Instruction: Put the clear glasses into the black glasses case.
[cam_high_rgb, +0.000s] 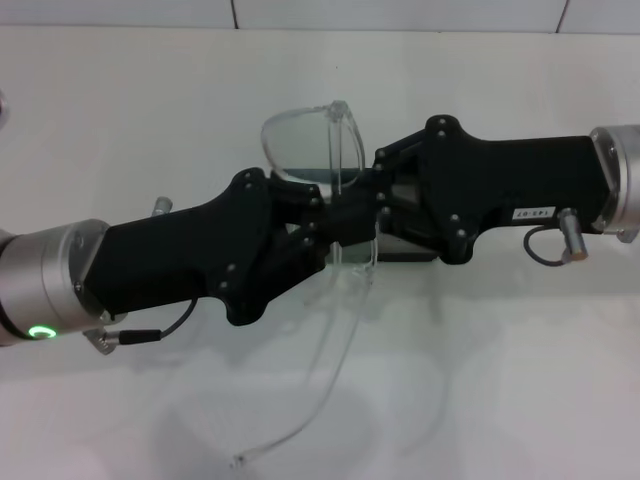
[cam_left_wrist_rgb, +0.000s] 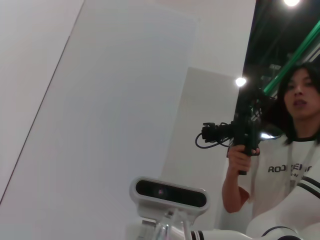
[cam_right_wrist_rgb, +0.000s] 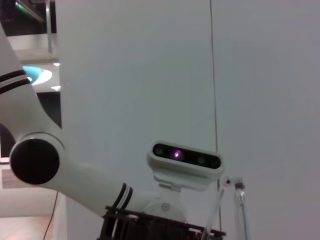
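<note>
The clear glasses (cam_high_rgb: 310, 140) hang above the table in the head view. Their lens faces the far side and one long arm (cam_high_rgb: 330, 380) trails down toward the near edge. My left gripper (cam_high_rgb: 350, 215) reaches in from the left and is shut on the frame at its middle. From the right, my right gripper (cam_high_rgb: 383, 188) meets it at the same spot. The black glasses case (cam_high_rgb: 303, 180) lies under both grippers, with only a dark strip and a grey part (cam_high_rgb: 405, 250) showing. A clear piece of the glasses (cam_right_wrist_rgb: 240, 200) also shows in the right wrist view.
The white table (cam_high_rgb: 500, 380) runs to a pale wall at the back. Both wrist views show the other arm's wrist camera (cam_left_wrist_rgb: 170, 192) (cam_right_wrist_rgb: 185, 157). A person holding a camera rig (cam_left_wrist_rgb: 295, 165) stands behind the robot.
</note>
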